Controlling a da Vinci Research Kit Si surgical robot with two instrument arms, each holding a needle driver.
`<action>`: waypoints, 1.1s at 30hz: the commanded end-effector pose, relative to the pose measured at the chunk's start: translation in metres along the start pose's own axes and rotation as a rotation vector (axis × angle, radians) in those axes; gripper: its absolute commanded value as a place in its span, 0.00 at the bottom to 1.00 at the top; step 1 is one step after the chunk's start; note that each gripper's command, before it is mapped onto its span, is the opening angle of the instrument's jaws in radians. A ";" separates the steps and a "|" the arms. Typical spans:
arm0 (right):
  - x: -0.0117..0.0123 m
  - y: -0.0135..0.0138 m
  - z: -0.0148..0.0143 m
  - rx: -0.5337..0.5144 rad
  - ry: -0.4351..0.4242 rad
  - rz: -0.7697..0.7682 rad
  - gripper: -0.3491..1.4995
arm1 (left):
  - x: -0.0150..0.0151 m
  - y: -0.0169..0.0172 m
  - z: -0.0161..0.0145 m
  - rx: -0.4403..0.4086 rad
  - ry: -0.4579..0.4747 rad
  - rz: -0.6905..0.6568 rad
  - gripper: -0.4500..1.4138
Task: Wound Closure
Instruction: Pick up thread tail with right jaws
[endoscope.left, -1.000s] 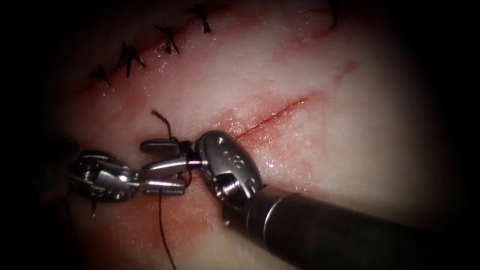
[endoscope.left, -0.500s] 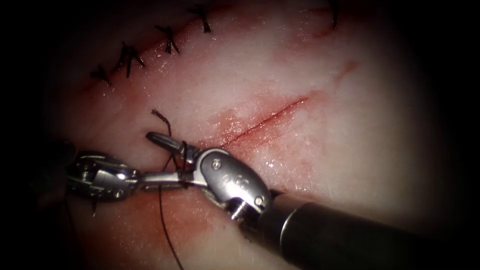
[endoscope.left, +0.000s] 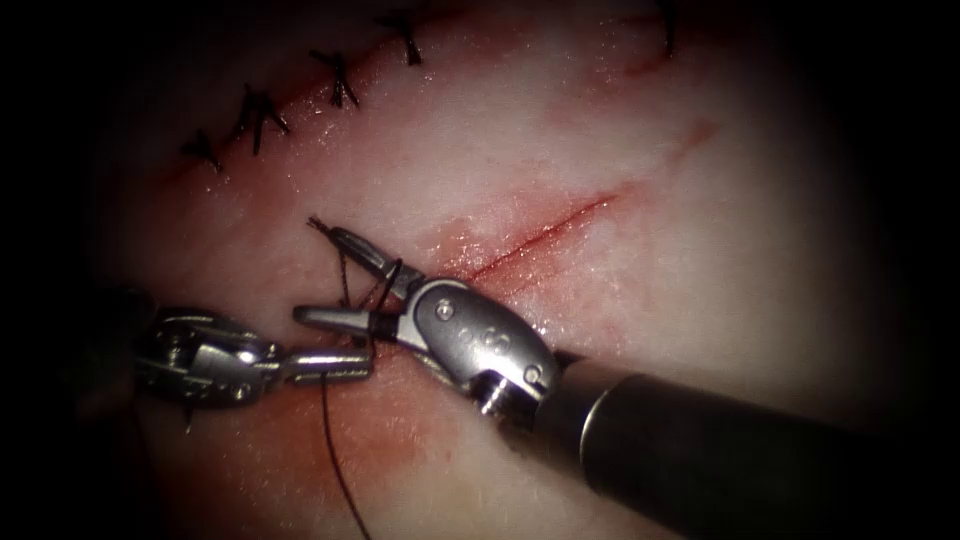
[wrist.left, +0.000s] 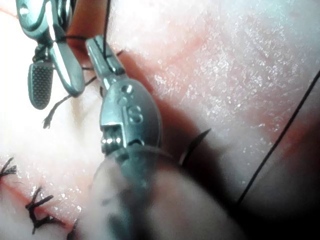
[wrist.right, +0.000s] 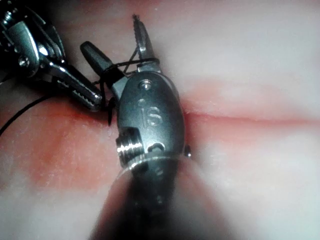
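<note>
Jaws of the right tool (endoscope.left: 345, 280) stand apart with thread (endoscope.left: 378, 283) looped around them at the cut's (endoscope.left: 540, 235) left end, the left tool (endoscope.left: 345, 366) clamped on thread; right wrist view confirms the wrapped thread (wrist.right: 131, 64).

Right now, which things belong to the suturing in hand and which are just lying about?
In the job: left hand, shut on the thread; right hand, open, thread looped around it; the cut; the tissue; a dark curve on the tissue, perhaps the needle.
Lying about: finished stitches; red fluid.
</note>
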 end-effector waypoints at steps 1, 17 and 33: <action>-0.0010 -0.0006 0.0008 -0.002 -0.017 -0.002 0.55 | -0.0006 -0.0003 0.0007 -0.001 0.000 0.003 0.00; -0.0036 -0.0008 0.0018 -0.040 -0.088 0.194 0.56 | -0.0005 -0.0003 0.0012 0.002 0.001 0.003 0.00; -0.0009 -0.0008 0.0033 -0.009 -0.088 0.251 0.53 | -0.0002 0.0001 0.0016 0.002 0.010 0.006 0.00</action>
